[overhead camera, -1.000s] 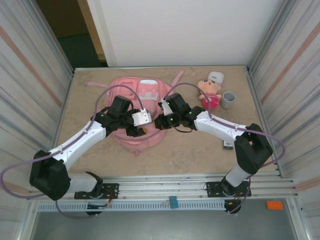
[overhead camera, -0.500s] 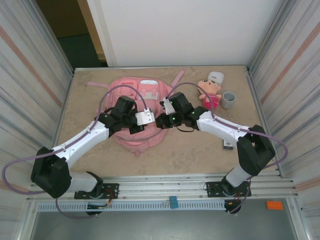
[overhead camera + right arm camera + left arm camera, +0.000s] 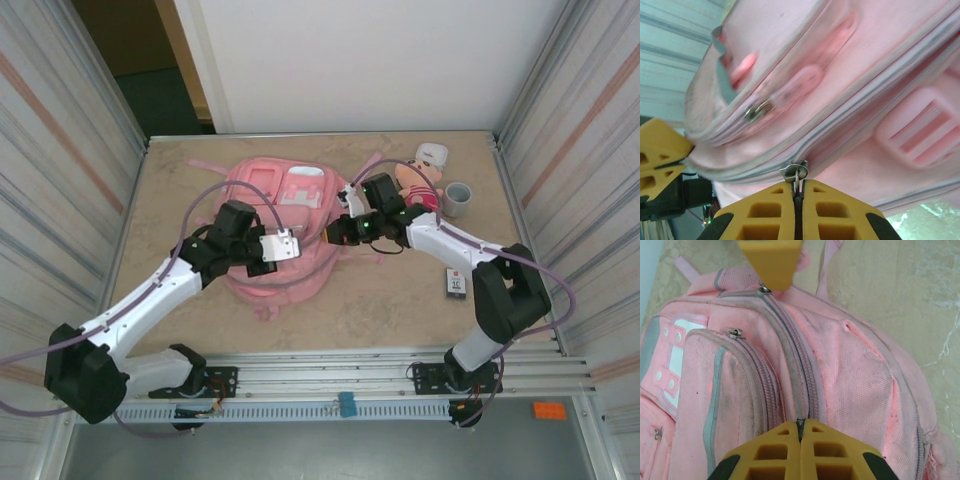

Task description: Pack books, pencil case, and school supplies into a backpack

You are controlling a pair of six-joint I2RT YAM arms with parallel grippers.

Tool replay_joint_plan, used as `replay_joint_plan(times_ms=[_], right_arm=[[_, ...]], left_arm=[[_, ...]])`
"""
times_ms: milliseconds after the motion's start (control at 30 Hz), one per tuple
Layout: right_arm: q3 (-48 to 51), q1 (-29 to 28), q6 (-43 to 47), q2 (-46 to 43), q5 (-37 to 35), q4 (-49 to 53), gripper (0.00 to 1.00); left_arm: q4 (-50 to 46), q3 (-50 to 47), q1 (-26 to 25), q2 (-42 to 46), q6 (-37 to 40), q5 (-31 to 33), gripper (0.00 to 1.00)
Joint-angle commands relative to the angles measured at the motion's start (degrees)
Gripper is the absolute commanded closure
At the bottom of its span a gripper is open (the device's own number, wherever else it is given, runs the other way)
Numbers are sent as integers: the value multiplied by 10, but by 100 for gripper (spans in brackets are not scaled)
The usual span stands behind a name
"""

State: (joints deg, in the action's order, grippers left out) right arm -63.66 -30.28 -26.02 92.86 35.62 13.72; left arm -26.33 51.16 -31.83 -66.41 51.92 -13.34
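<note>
Big pink fabric backpack (image 3: pixel 290 270) lying on the tan surface (image 3: pixel 400 310); left fingers (image 3: pixel 777 445) shut tight against it; right fingers (image 3: pixel 767 210) pinching a small metal zip pull (image 3: pixel 795 172).

arms (image 3: pixel 150 295): white links, black joints | cables (image 3: pixel 205 200): purple | end effector fingers (image 3: pixel 772 452): yellow-orange, recessed pockets

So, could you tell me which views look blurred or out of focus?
Right wrist view: the large pink fabric backpack is smeared and soft, its metal zipper pull crisper; left wrist view: its weave is sharp; top view: even light.
</note>
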Motion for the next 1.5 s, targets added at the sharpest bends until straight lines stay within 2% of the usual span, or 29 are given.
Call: replay_joint_plan(times_ms=[0, 100, 333, 367, 400, 433, 467, 500, 633, 800, 1133, 1233, 1467], right_arm=[[-40, 51, 3, 22, -69, 17, 100], [-58, 67, -10, 46, -94, 10, 100], [-57, 72, -37, 67, -65, -57, 100], [-48, 70, -48, 59, -57, -77, 93], [-29, 67, -65, 46, -62, -105, 80], [-5, 62, -82, 29, -75, -139, 69], [17, 57, -93, 12, -85, -161, 62], [38, 51, -105, -7, -97, -178, 57], [98, 19, -104, -82, -143, -193, 55], [158, -37, -75, -158, -231, -206, 53], [184, -96, -15, -183, -284, -250, 52], [188, -98, -13, -187, -274, -263, 51], [202, -112, 9, -203, -298, -277, 49]], left_arm=[[-86, -9, 14, 34, 21, 23, 100], [-84, -13, 14, 45, 20, 10, 100], [-80, -8, 9, 61, -5, -5, 100], [-78, -7, 8, 62, -10, -6, 100], [-76, -6, 9, 64, -18, -5, 93], [-73, -4, 8, 66, -26, -2, 76], [-74, -3, 9, 68, -31, 0, 65], [-74, -1, 8, 72, -35, 3, 59], [-64, -5, 19, 81, -41, 12, 44], [-57, -4, 31, 47, -38, 25, 35], [-31, 30, 54, -56, -16, 54, 34], [-27, 39, 71, -71, -23, 47, 41], [-9, 33, 85, -47, -36, -22, 75]])
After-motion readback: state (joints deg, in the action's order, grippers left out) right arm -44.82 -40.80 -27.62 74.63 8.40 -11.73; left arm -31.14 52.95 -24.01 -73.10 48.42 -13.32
